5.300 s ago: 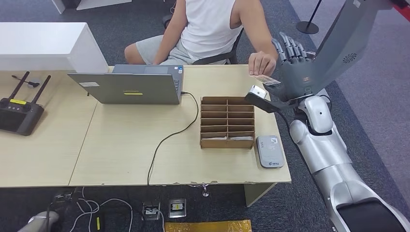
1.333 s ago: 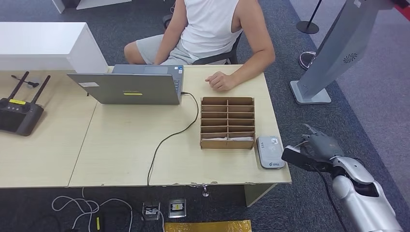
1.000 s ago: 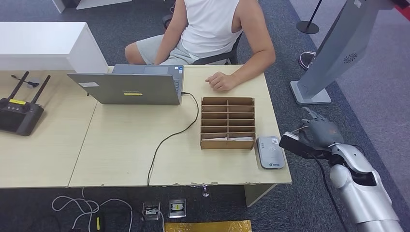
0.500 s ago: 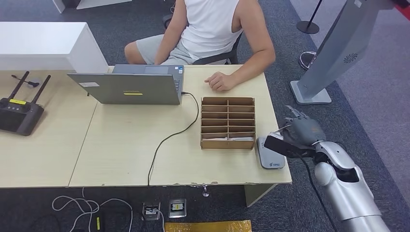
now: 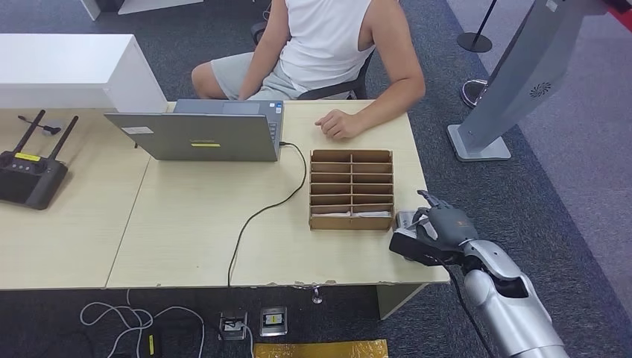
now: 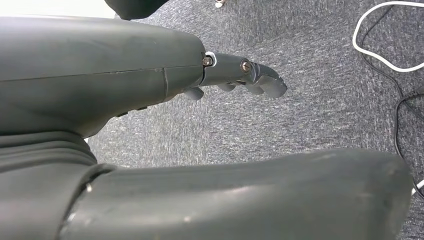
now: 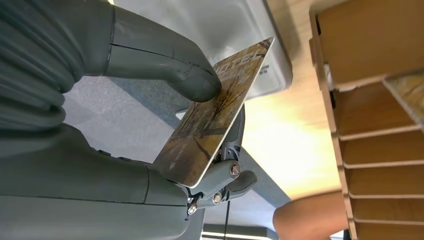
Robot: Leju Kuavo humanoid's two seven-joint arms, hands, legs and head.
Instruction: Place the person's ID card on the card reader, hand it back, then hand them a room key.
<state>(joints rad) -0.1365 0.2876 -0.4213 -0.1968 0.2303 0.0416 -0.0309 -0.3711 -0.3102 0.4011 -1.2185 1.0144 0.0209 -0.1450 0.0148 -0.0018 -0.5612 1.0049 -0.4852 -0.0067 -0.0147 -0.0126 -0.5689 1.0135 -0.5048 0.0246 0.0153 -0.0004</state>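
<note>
My right hand [image 5: 437, 227] hovers over the grey card reader [image 5: 405, 218] at the table's front right corner and covers most of it. In the right wrist view the thumb and fingers pinch the ID card [image 7: 216, 114], printed with autumn trees, tilted on edge a little above the card reader [image 7: 235, 30]. The person sits at the far side, one hand [image 5: 339, 124] resting on the table. My left hand [image 6: 150, 95] hangs over the carpet holding nothing, its fingers [image 6: 252, 80] stretched out.
A cardboard slotted box [image 5: 350, 186] with cards in its front slots stands just left of the reader. A laptop [image 5: 197, 134] with a black cable, a remote controller [image 5: 30, 168] and a grey sign stand [image 5: 514, 82] are around the table [image 5: 186, 224].
My right hand has swung left from beside the table's right edge to over the card reader, still holding the card. The person has drawn one hand back onto the table.
</note>
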